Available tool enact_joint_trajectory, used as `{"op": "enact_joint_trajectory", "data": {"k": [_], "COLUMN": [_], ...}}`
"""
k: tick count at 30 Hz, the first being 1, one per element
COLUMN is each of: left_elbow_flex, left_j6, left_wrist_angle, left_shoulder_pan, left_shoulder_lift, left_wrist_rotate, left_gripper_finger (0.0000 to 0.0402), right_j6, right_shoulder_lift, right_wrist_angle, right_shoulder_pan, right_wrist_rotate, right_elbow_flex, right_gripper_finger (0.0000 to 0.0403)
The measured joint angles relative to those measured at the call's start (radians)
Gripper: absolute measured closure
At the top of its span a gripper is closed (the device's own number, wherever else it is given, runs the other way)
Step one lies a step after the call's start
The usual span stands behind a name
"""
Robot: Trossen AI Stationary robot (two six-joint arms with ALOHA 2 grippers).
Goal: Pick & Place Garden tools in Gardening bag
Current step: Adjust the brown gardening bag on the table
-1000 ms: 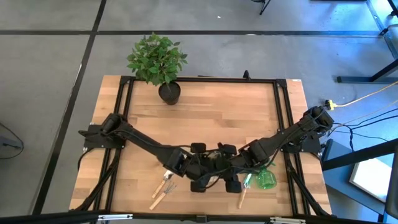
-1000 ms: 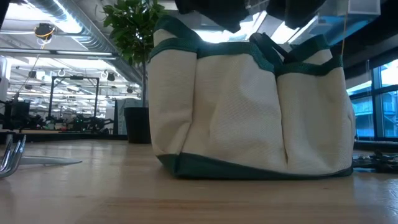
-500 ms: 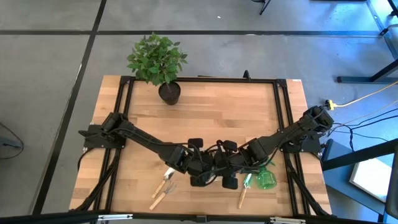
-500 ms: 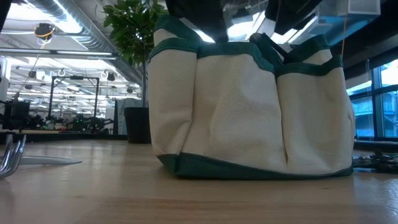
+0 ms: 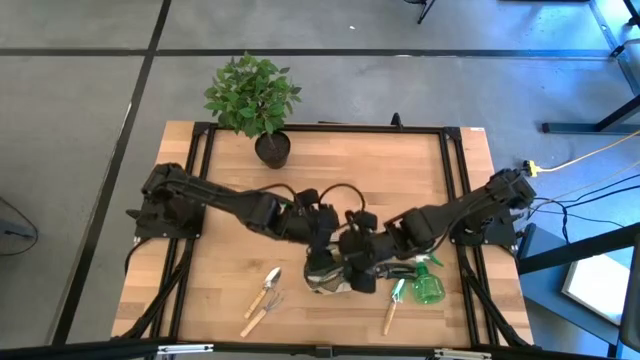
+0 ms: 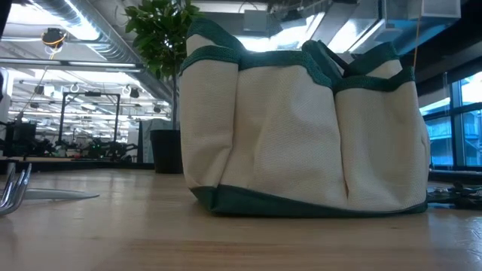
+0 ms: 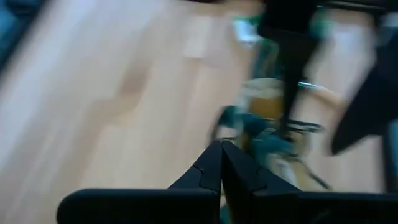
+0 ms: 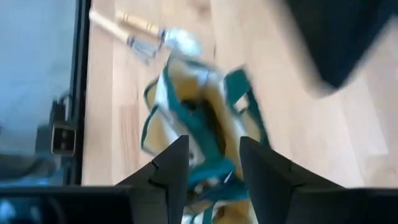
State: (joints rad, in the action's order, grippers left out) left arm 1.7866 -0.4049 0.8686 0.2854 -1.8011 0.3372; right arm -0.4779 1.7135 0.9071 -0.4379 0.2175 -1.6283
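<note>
The gardening bag (image 6: 301, 128), cream cloth with green trim, stands upright on its base near the table's front edge; from above the bag (image 5: 335, 282) shows between my two grippers. My left gripper (image 7: 221, 149) is shut with nothing in it and hangs above the bag's far left side (image 5: 318, 255). My right gripper (image 8: 213, 162) is open and hangs over the bag's mouth (image 8: 193, 106), also holding nothing. On the table lie a trowel (image 5: 268, 283), a fork (image 5: 260, 312), a wooden-handled tool (image 5: 392, 305) and a green spray bottle (image 5: 430, 288).
A leafy plant in a black pot (image 5: 272, 148) stands at the table's far edge, left of centre. The trowel and fork lie left of the bag; the other tool and the spray bottle lie right of it. Bare wood stretches between the pot and the arms.
Both grippers have gone up from the bag's top and out of the low view. My left gripper has also drawn back toward the table's far edge. The bag has stayed where it was and now shows between them from above.
</note>
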Motion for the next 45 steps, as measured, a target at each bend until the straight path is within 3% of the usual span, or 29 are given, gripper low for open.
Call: {"op": "enact_joint_trajectory", "data": {"k": [3,5,20,24,30,33,37,45], "left_elbow_flex": [0.000,0.000,-0.021,-0.212,-0.723,-0.871,-0.902,-0.840], "left_j6": [0.031,0.016,-0.112,-0.198,-0.349,-0.366,-0.353,-0.196], "left_wrist_angle": [-0.028,-0.027,0.009,-0.184,-0.833,-0.986,-0.990,-0.982], "left_shoulder_pan": [0.002,0.022,0.133,0.156,0.199,0.164,0.115,0.091], "left_shoulder_lift": [0.004,-0.001,0.007,0.106,0.346,0.419,0.439,0.415], "left_wrist_rotate": [-0.172,-0.205,-0.043,-0.016,0.041,-0.008,-0.091,-0.112], "left_gripper_finger": [0.0400,0.0401,0.0400,0.0401,0.0401,0.0400,0.0400,0.0400], "right_j6": [-0.018,-0.032,-0.008,-0.008,-0.008,0.012,0.088,0.146], "right_shoulder_lift": [-0.001,0.001,0.009,0.009,0.009,0.009,0.009,0.009], "right_wrist_angle": [0.017,0.034,0.045,0.045,0.045,0.034,-0.030,-0.075], "right_shoulder_pan": [0.035,0.049,0.051,0.050,0.030,0.030,0.031,0.051], "right_wrist_rotate": [-0.035,-0.068,-0.078,-0.128,-0.142,-0.143,-0.163,-0.198], "right_elbow_flex": [-0.010,-0.009,0.052,0.052,0.052,0.052,0.052,0.052], "right_gripper_finger": [0.0259,0.0259,0.0259,0.0259,0.0259,0.0259,0.0259,0.0259]}}
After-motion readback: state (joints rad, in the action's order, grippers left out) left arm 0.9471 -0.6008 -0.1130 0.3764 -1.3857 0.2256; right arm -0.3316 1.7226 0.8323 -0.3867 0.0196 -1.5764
